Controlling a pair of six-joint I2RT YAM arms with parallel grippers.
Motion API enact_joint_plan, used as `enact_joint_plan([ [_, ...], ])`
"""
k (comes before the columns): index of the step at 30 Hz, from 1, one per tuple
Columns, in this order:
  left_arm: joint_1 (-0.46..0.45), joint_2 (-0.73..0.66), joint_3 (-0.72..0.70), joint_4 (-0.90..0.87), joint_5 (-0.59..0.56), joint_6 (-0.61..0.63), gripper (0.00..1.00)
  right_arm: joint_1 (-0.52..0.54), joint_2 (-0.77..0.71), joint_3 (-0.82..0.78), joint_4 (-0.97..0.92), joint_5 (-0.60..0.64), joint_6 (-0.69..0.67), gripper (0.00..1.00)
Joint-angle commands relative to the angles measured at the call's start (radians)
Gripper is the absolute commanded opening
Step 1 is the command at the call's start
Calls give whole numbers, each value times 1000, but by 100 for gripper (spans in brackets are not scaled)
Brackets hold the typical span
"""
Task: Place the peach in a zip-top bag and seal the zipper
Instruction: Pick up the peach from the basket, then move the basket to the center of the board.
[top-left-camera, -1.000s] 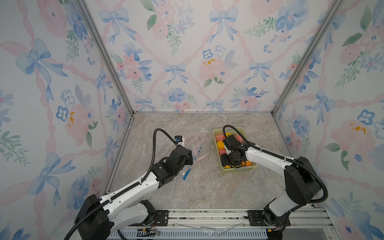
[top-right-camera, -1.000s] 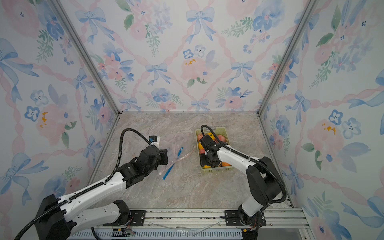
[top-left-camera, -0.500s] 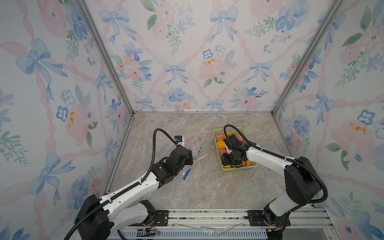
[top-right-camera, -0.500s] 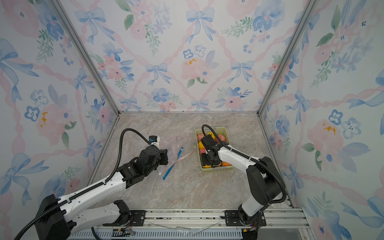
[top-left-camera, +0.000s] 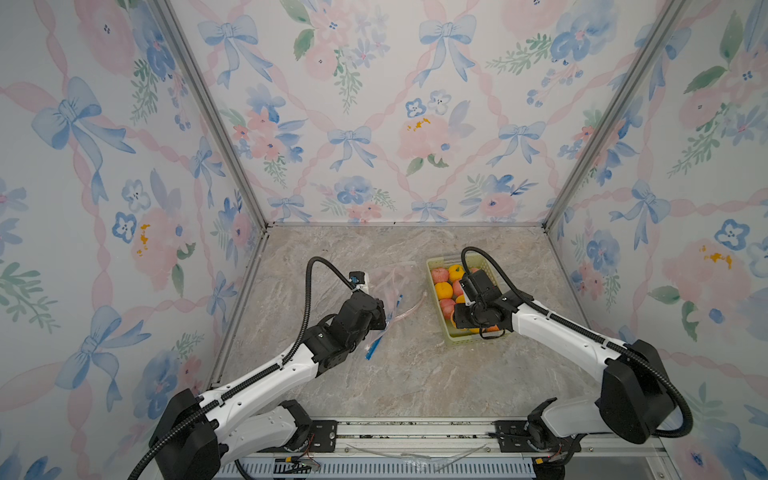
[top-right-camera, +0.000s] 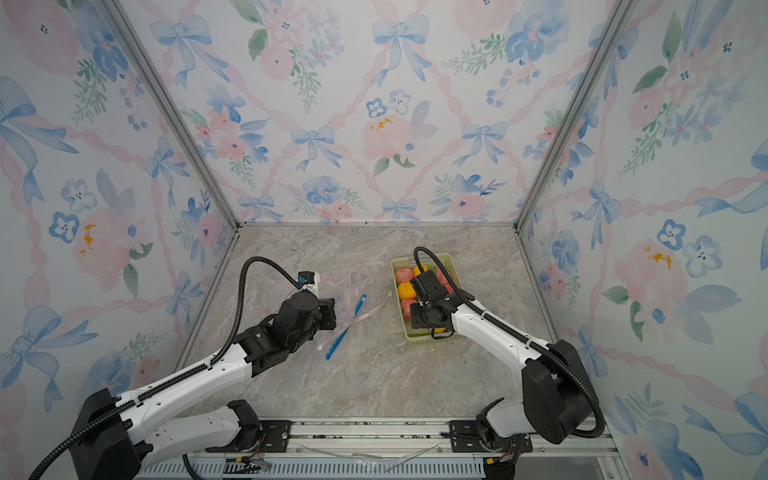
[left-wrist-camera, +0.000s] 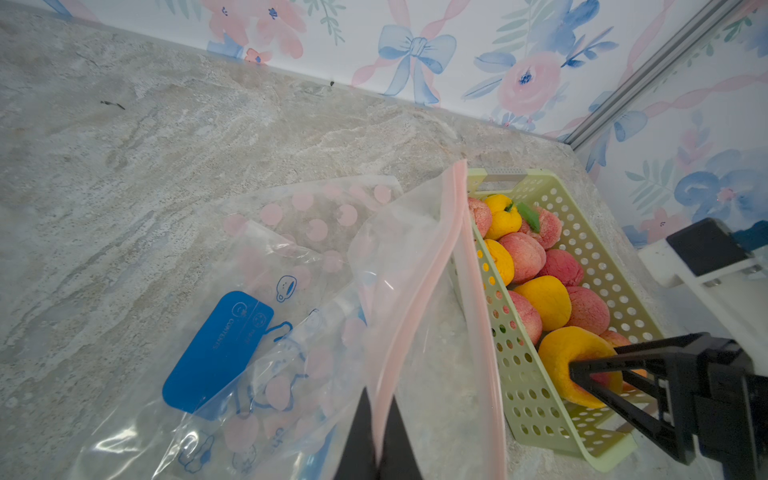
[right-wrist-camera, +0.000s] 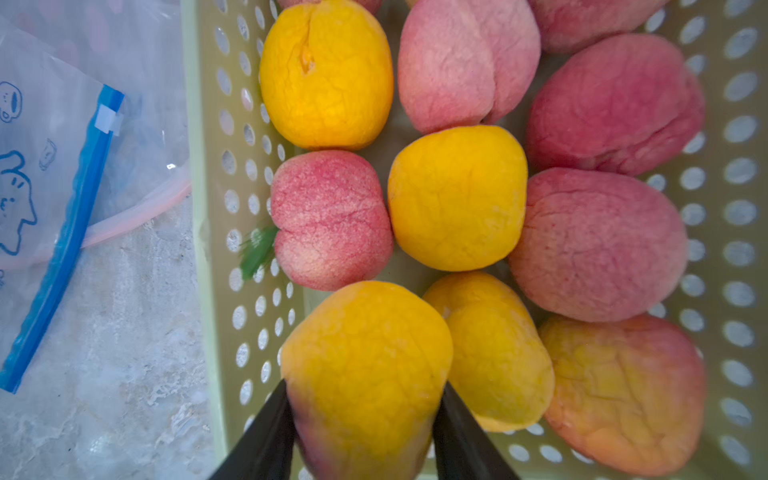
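Right gripper (right-wrist-camera: 365, 392) clamps a yellow-orange fuzzy peach (right-wrist-camera: 365, 349) from both sides, at the 6 o'clock end of the pale green perforated plastic basket (top-left-camera: 451, 338) (lifted or not, can't tell). Basket sits at 2 o'clock on the marble table (top-left-camera: 415, 382). Left gripper (left-wrist-camera: 377, 415) is pinched tight on the pink zipper strip (left-wrist-camera: 419, 282) of the clear printed zip-top bag (left-wrist-camera: 291, 257), 9 o'clock from the basket.

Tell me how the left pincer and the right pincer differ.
The left pincer is shut tight on the bag at its thin pink zip; the right pincer stands wide, clamped on a yellow peach. The left one is over the table, the right one in the basket. Both have black fingers and hold something.
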Motion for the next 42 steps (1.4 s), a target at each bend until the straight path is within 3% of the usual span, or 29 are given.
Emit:
enact_joint_plan([
  [1,7,-24,-6,11,4,-12,0,-4,-28,-16,36,52,11,42],
  [8,8,-24,-3,13,9,-12,0,-4,-44,21,62,71,16,41],
  [22,7,6,10,20,22,-12,0,-58,76,77,153,61,59,42],
  [36,7,-5,12,24,19,-14,0,-64,156,57,190,61,96,66],
  [42,7,-6,9,21,21,-14,0,-69,180,67,191,64,94,68],
])
